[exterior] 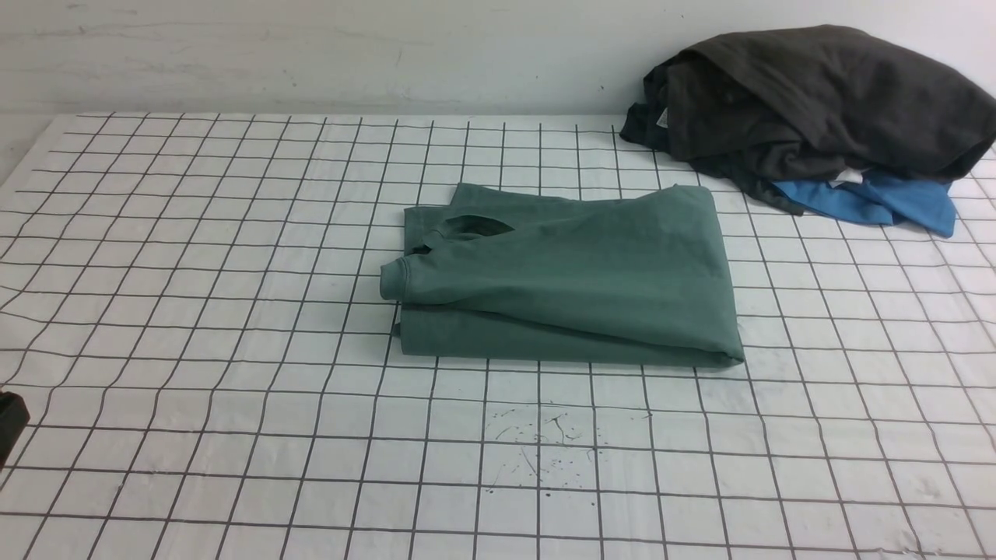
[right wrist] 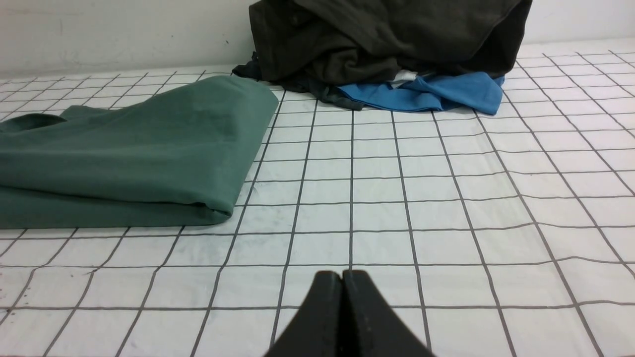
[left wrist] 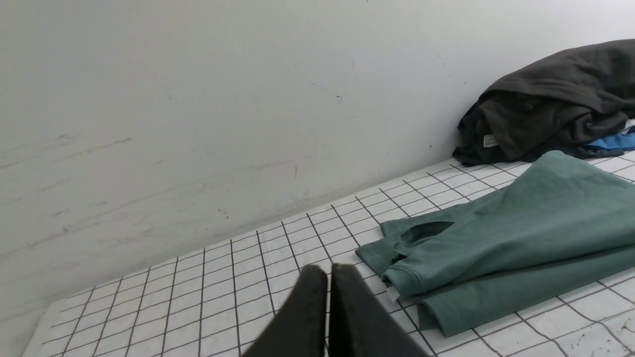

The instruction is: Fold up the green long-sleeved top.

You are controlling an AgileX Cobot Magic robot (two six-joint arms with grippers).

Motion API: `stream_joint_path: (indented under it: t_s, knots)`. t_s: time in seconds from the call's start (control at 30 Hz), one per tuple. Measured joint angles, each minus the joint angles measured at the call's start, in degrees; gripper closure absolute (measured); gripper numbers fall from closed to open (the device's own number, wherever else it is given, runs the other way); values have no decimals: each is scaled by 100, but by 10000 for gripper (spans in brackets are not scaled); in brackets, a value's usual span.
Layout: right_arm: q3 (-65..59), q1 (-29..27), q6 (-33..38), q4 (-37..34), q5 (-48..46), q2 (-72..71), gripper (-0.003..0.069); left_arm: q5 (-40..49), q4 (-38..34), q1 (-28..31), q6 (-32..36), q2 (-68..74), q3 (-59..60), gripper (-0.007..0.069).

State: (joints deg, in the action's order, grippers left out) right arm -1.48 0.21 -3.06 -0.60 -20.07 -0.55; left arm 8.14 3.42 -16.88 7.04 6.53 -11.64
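Nearest the wrist cameras are the pincers themselves. The left pincer (left wrist: 331, 270) is clenched, its tips together with no cloth between them, and the right pincer (right wrist: 341, 275) is pressed closed in the same way, likewise gripping nothing. Neither touches the garment.

Below and ahead of them spreads the white table cover (exterior: 545, 412), marked with a dark grid. Its stretch nearest the robot lies between the pincers and the cloth.

Beyond that, well apart from both sets of tips, the green long-sleeved top (exterior: 591, 272) lies on the cover. It is forward of the left pincer and over towards the robot's right from it; from the right pincer it is forward and towards the robot's left. It is already doubled into a compact, roughly oblong bundle, with a smooth rounded fold along the side towards the robot's right. The upper layer slants across the lower one, leaving a strip of the lower layer showing along the near edge, and a narrow end pokes out on the robot's left beside a small gaping opening.

Judging by this, most of the folding is done, and the right arm is at rest while the left is moving. What is left, if anything, is tidying: squaring the slanted layer and tucking in the stray end. The finish is loose rather than crisp.

Farthest from the pincers, by the wall (exterior: 327, 54), a charcoal garment (exterior: 825, 101) lies heaped with a blue garment (exterior: 879, 202) partly under it, both outside this job.
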Motion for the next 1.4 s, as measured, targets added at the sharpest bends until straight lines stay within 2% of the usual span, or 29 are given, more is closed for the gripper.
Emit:
stream_joint_path:
  t_s: [0.13, 0.3, 0.47, 0.53, 0.6, 1.4]
  knots:
    - [0, 0, 0, 0, 0, 0, 673, -133, 0, 107, 0, -211, 314, 631]
    - [0, 0, 5, 5, -6, 0, 673, -196, -430, 822, -12, -698, 1252, 631]
    - [0, 0, 5, 6, -12, 0, 673, 648, -875, 1234, 14, -713, 1316, 631]
    - [0, 0, 5, 6, -12, 0, 673, 1201, -990, 1264, 40, -713, 1322, 631]
    - [0, 0, 5, 6, -12, 0, 673, 1291, -1052, 1264, 134, -713, 1311, 631]
    - [0, 0, 5, 6, -12, 0, 673, 1275, -1103, 1264, 256, -713, 1311, 631]
